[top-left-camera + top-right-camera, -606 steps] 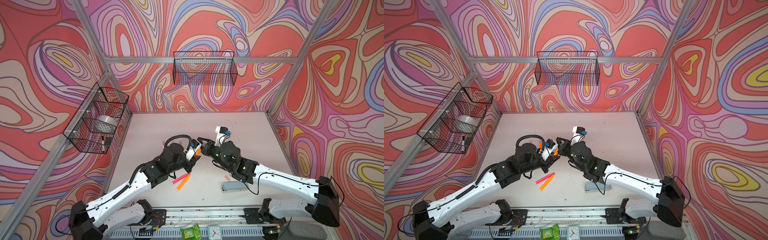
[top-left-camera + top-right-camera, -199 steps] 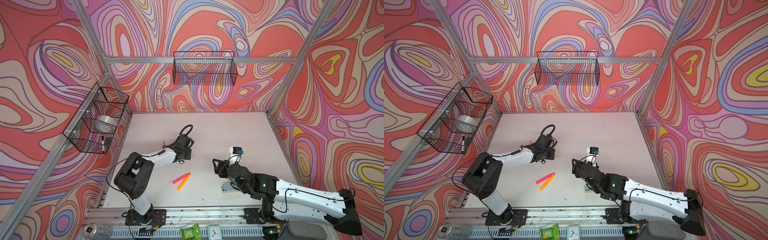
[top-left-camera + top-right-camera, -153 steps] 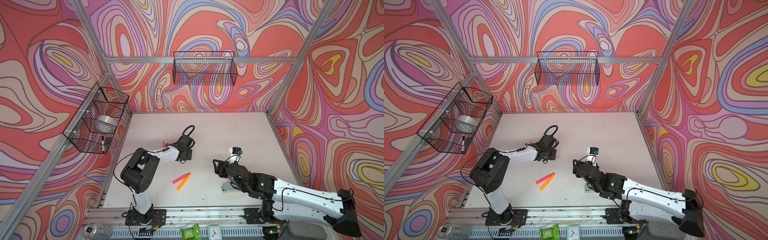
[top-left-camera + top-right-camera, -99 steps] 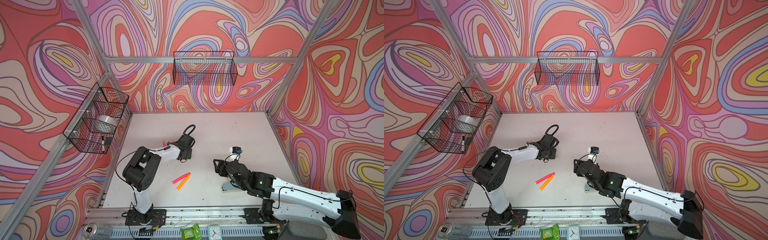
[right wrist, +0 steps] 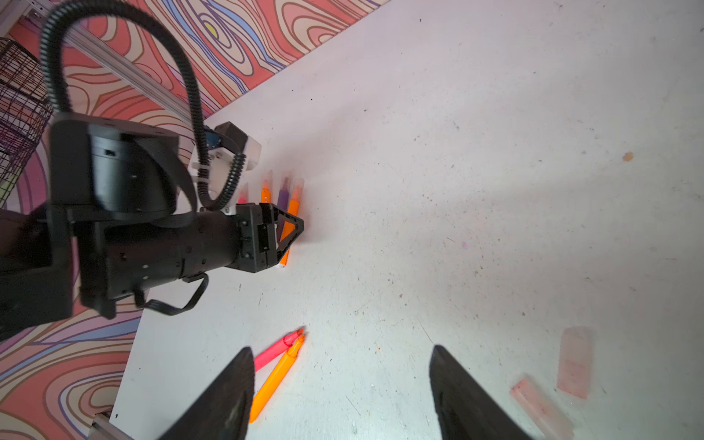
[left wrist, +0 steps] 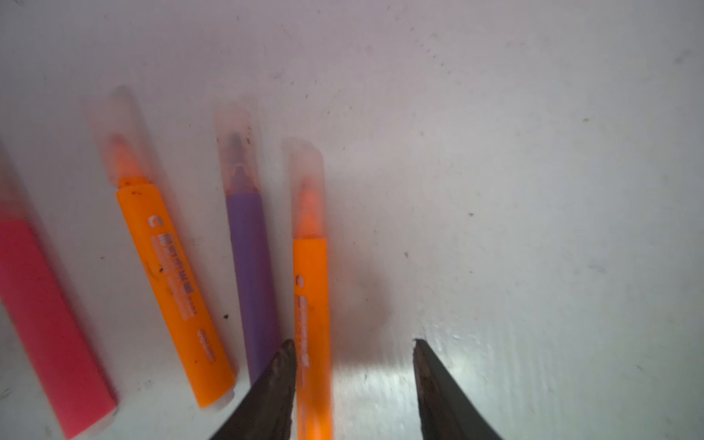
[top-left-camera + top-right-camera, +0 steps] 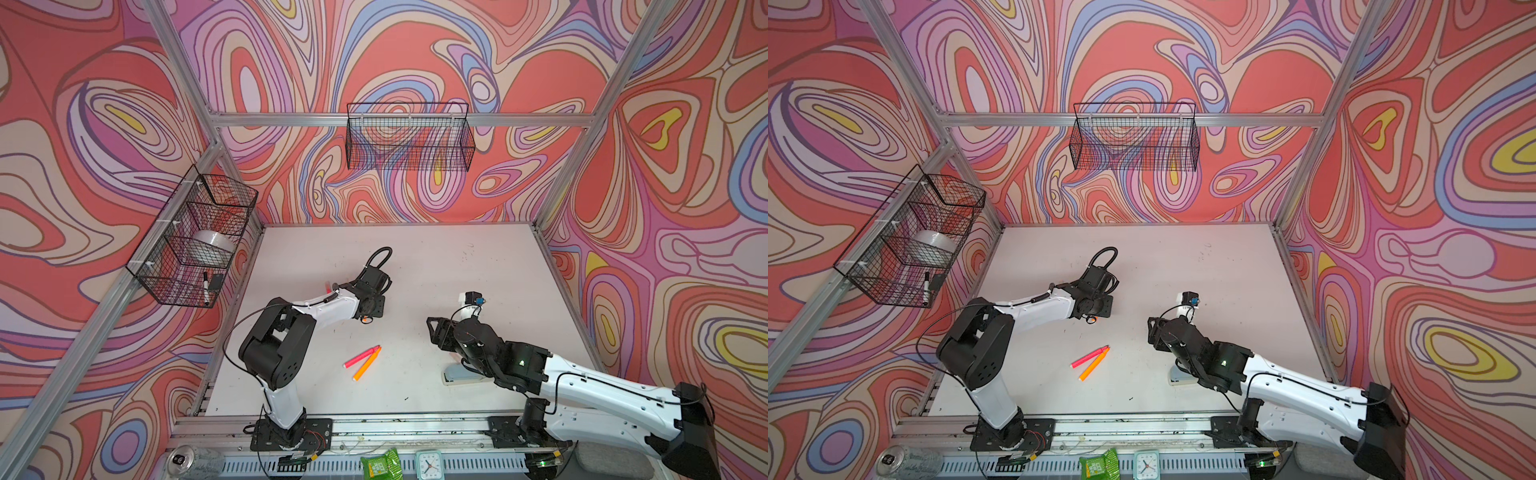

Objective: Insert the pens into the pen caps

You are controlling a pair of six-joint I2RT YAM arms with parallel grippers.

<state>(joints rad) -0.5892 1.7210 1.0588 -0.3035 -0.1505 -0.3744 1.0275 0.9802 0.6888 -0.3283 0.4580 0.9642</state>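
1. At the front rail sit a drinks can (image 7: 180,459), a green packet (image 7: 376,465) and a small clock (image 7: 428,465).
2. On the white table (image 7: 457,257), a grey-blue stapler (image 7: 455,377) lies partly under the right arm. The right gripper (image 5: 341,348) hangs above the surface, jaws apart with nothing between them.
3. Two loose pen caps (image 5: 575,362) lie close together on the table near that gripper, pale pink and see-through.
4. Mid-table, an uncapped pink pen (image 7: 360,357) and an uncapped orange pen (image 7: 366,366) lie side by side, tips together.
5. Farther back, the left gripper (image 6: 353,343) sits low over the table with its jaws parted. A capped orange pen (image 6: 310,304) lies between them against one finger, not clamped.
6. Beside it in a row lie a capped purple pen (image 6: 251,285), a second capped orange pen (image 6: 171,285) and a pink pen (image 6: 42,304).
7. A wire basket (image 7: 166,286) on the left wall holds a white bowl (image 7: 210,245) and a black-capped marker (image 7: 205,286). Another basket (image 7: 409,137) hangs on the back wall.
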